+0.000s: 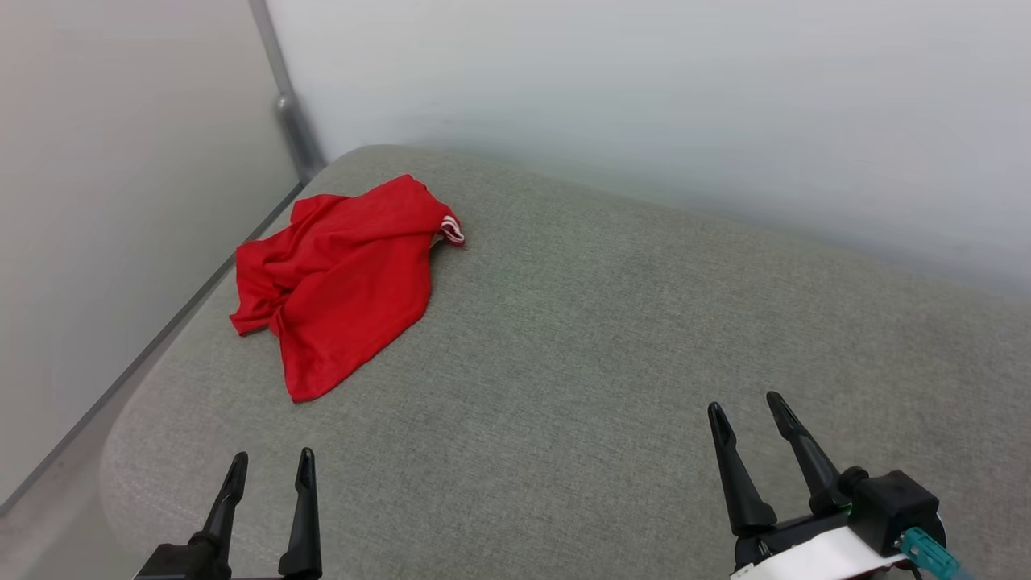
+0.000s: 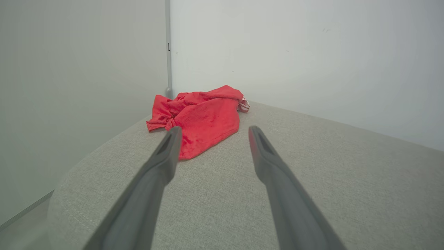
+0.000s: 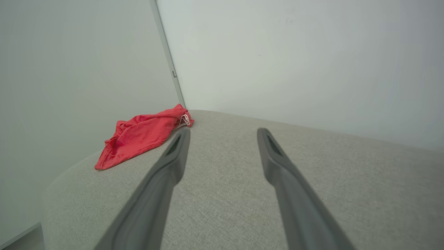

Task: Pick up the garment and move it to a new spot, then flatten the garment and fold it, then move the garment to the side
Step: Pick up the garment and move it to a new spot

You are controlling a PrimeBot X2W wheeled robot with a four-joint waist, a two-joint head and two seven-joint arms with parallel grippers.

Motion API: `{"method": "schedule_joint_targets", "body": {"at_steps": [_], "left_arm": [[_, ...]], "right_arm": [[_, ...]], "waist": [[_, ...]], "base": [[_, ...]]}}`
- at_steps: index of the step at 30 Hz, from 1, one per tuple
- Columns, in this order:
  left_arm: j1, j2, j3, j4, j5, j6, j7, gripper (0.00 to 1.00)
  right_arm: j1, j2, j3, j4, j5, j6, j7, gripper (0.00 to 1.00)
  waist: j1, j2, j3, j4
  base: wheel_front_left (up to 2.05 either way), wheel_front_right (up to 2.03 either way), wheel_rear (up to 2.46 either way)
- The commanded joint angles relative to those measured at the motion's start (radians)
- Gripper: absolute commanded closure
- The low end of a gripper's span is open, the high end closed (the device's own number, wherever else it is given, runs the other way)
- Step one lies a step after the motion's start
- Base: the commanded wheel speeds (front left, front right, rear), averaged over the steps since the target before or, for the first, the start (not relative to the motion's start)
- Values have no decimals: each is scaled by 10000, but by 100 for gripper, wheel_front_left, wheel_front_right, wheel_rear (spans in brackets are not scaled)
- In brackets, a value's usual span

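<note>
Two pale walls point(image 1: 644, 97) meet at the far-left corner, with a grey metal post point(image 1: 286, 105) running up the join. One fabric-covered surface point(image 1: 612, 338), grey-green and wide, has a rounded near-left corner and is set against both walls. One garment point(image 1: 338, 282), bright red, lies crumpled in a loose heap on the far-left part of that surface, near the corner. It lies free and well apart from both grippers. One right gripper point(image 1: 745, 403), at the lower right of the head view, has its two long dark fingers spread apart with nothing between them, over bare fabric. One left gripper point(image 1: 272, 456), at the lower left, has its fingers likewise spread and empty; in its own wrist view they point toward the near hem of the heap. One band of red-white striped trim point(image 1: 453, 229) shows at the garment's far-right edge. One small teal connector point(image 1: 926, 552) sits on the right wrist.
</note>
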Motion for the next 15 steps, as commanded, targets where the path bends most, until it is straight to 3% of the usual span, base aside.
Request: {"method": "schedule_joint_targets", "body": {"at_steps": [1,15], "left_arm": [[112,-6,33,-38,76,-8,-28,0],[140,-5,61,-105,107,-29,-28,0]], "right_arm": [[117,17,2,-8,68,-3,-21,0],[45,17,81,36,144,-3,-21,0]], "waist": [[0,0,-24,73],[0,0,-1,181]], "base": [[0,0,0],[0,0,0]]}}
